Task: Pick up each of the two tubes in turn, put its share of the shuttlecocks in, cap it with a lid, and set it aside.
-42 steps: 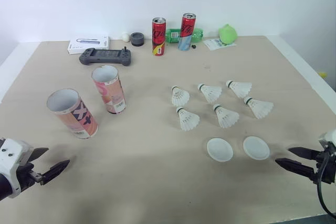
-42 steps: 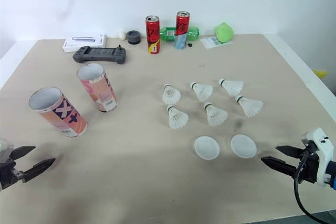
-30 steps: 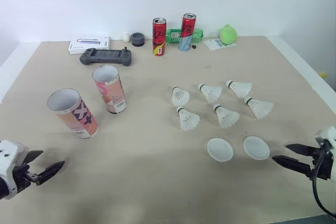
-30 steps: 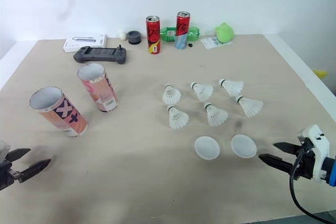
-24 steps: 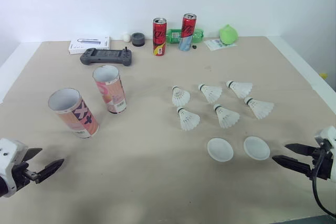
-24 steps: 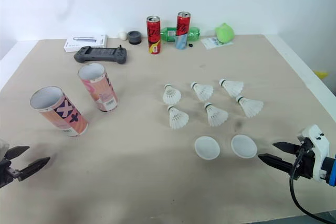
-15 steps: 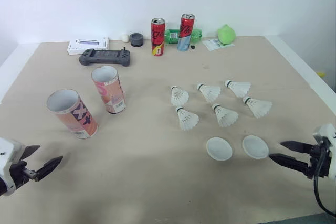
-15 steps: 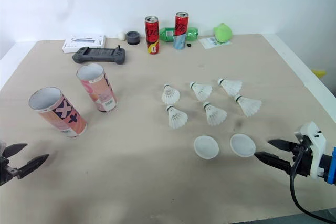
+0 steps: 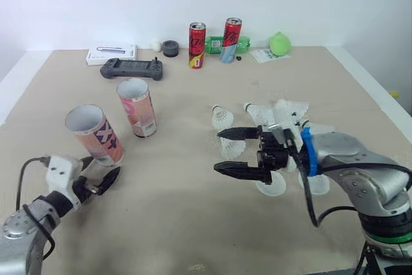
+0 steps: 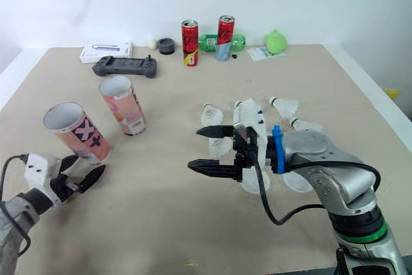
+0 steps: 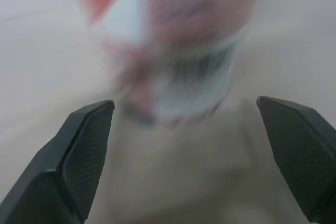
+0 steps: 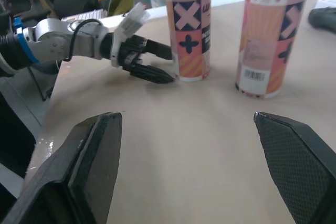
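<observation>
The left gripper has its fingers spread and holds nothing. It sits low in the left of the frame, its tips just beside the foot of the X-marked tube. Half a second ago it hung in the lower left corner, well apart from both tubes, so it has closed in for the first pick. In the left wrist view a tube stands ahead, between the two fingers.

The right gripper is also wide open and empty. It has swung from the lower right corner to the centre of the frame, over the table, and its arm now lies across the shuttlecocks and the lids.

Judging from this, the task is only starting — no tube is lifted, filled or capped.

Counts:
- Two tubes stand upright and open-topped, the X-marked one and the pink tube up and to its right.
- There are two lids, both partly under the right forearm.
- Six shuttlecocks lay in two rows of three a moment ago — now one shows clear and the rest are partly covered.
- Along the top of the frame are two cans, one green bottle, one game controller and one white box.
</observation>
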Motion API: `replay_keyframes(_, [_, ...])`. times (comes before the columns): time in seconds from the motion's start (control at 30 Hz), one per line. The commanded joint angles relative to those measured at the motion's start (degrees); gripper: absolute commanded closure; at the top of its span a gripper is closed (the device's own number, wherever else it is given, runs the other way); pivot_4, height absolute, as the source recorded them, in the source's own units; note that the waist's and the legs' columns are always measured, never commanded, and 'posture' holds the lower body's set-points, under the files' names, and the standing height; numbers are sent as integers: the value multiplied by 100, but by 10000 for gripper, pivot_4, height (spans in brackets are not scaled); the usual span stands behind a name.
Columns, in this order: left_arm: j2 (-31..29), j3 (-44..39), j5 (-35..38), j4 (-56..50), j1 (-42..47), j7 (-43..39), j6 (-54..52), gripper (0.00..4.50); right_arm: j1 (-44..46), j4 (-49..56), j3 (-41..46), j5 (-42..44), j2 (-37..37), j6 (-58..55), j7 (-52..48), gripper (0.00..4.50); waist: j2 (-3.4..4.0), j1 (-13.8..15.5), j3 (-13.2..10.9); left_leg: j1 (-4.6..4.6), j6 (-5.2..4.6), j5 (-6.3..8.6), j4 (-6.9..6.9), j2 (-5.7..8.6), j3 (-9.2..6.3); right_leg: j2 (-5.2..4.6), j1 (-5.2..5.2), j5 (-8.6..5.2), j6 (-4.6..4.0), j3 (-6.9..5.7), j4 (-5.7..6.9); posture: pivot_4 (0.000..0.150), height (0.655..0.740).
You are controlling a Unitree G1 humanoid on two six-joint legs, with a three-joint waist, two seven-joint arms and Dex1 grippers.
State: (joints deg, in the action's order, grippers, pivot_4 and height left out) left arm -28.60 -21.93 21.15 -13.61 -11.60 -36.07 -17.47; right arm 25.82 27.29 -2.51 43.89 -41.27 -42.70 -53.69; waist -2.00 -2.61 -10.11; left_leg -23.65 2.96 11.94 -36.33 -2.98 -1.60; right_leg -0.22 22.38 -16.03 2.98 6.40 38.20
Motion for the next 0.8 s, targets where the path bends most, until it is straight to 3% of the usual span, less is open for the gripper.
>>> replay_keyframes(0.03, [-10,181,-208,194,214,197,81,0,202,-62,-68,-178,113,236,1,1530,2,0,-1,0,-2,1,1,0,-1,1,1,9,-19,-1,1,1500,7400])
replay_keyframes(0.6, [33,739,-633,1539,1376,488,514,0,210,22,-118,-297,357,148,197,1530,17,0,6,28,-35,-32,1,1,-1,4,-15,27,10,-3,14,1500,7400])
replay_keyframes(0.7, [45,747,-636,1573,1365,528,517,6893,184,49,-105,-294,362,137,218,0,18,-1,7,28,-35,-32,1,0,-1,4,-15,27,10,-2,14,1500,7400])
replay_keyframes(0.8, [35,745,-646,1600,1345,566,528,6893,143,86,-96,-291,348,117,243,0,21,-2,8,29,-35,-32,1,0,-2,5,-14,27,10,-3,14,1500,7400])
